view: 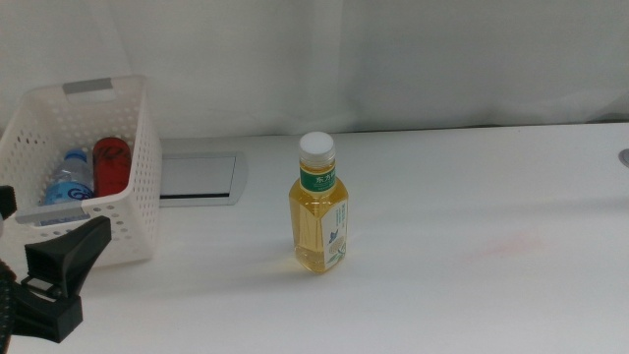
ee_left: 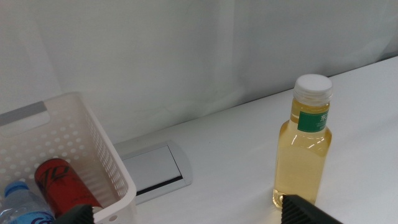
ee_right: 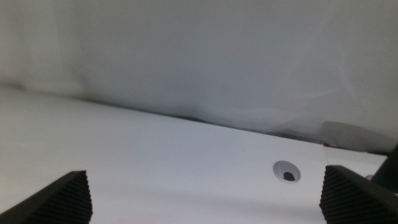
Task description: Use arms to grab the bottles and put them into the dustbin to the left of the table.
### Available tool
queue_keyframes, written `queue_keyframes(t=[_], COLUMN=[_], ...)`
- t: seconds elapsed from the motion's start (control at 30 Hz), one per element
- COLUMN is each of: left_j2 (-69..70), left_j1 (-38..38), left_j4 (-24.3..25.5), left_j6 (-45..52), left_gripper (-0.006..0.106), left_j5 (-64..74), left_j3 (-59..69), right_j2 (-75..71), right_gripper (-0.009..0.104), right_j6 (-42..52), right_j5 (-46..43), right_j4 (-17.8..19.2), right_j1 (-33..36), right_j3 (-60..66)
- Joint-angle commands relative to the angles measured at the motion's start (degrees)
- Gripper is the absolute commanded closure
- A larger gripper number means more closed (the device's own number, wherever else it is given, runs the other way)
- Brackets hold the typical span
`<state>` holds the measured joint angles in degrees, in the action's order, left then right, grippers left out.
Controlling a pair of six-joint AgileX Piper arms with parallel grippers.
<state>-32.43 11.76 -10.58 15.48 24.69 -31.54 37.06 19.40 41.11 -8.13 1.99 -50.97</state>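
Yellow bottle [view: 319,205] standing mid-frame on the table [view: 472,285].
Left gripper [view: 39,270] is waiting lower left beside the dustbin [view: 84,167], jaws apart; right gripper [ee_right: 205,193] likewise spread.

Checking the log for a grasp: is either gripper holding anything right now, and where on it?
Nothing is held. The left gripper is open by the dustbin, short of the yellow bottle; the right gripper is open over bare table.

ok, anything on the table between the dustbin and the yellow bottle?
Only the grey cable hatch, set flush in the table beside the dustbin. From there to the yellow bottle it's bare, per the middle view.
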Motion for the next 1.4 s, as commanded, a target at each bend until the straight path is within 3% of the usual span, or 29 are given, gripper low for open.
queue_keyframes(t=[0.0, 0.1, 0.2, 0.33, 0.4, 0.47, 0.53, 0.6, 0.7, 0.73, 0.97, 1.13, 1.23, 1.37], left_j2=[0.2, 0.2, 0.2, 0.2, 0.2, 0.2, 0.2, 0.2, 0.2, 0.2, 0.0, -1.2, -4.4, -10.8], left_j1=[0.4, 0.4, 0.4, 0.4, 0.4, 0.4, 0.4, 0.4, 0.4, 0.4, 0.4, 0.4, 1.2, 4.7], left_j4=[-0.3, -0.3, -0.3, -0.3, -0.3, -0.3, -0.5, -0.5, -0.6, -0.6, -0.8, -1.0, -5.1, -5.4], left_j6=[-0.4, -0.4, -0.4, -0.4, -0.4, -0.4, -0.4, -0.4, -0.4, -0.4, -1.6, -1.6, -1.0, 2.3], left_gripper=[0.021, 0.021, 0.021, 0.021, 0.021, 0.021, 0.021, 0.021, 0.021, 0.021, 0.021, 0.021, 0.021, 0.021], left_j5=[-0.5, -0.6, -0.7, -1.7, -1.7, -1.7, -1.7, -1.7, -1.5, -1.4, -0.2, 0.0, -0.1, -2.7], left_j3=[0.2, 0.2, 0.2, 0.2, 0.2, 0.2, 0.2, 0.2, 0.2, 0.3, 0.3, 0.4, 0.4, 0.4], right_j2=[-8.0, -15.5, -20.1, -20.5, -19.3, -18.5, -17.4, -16.8, -16.8, -16.8, -17.6, -25.9, -33.6, -39.0], right_gripper=[-0.008, -0.008, -0.008, -0.004, 0.002, 0.009, 0.025, 0.048, 0.092, 0.097, 0.098, 0.098, 0.098, 0.098], right_j6=[-5.3, -8.9, -11.3, -11.7, -12.1, -12.1, -11.9, -11.9, -9.5, -7.9, -4.8, -4.8, -4.5, -4.5], right_j5=[1.4, -1.1, -9.4, -26.1, -39.1, -44.0, -43.8, -42.8, -41.1, -41.1, -41.1, -39.0, -34.1, -34.0], right_j4=[0.6, 0.5, 1.6, 2.3, 2.0, -1.8, -5.1, -5.0, -4.1, -3.8, -3.8, -3.8, -3.8, -4.6], right_j1=[-0.3, -0.3, -0.3, -0.3, -0.3, -0.3, -0.3, -0.3, -0.3, -0.3, -0.3, -0.3, -0.3, -0.3], right_j3=[3.6, 10.5, 19.0, 31.0, 39.5, 43.3, 45.4, 46.4, 46.6, 46.6, 46.6, 46.6, 46.6, 46.6])
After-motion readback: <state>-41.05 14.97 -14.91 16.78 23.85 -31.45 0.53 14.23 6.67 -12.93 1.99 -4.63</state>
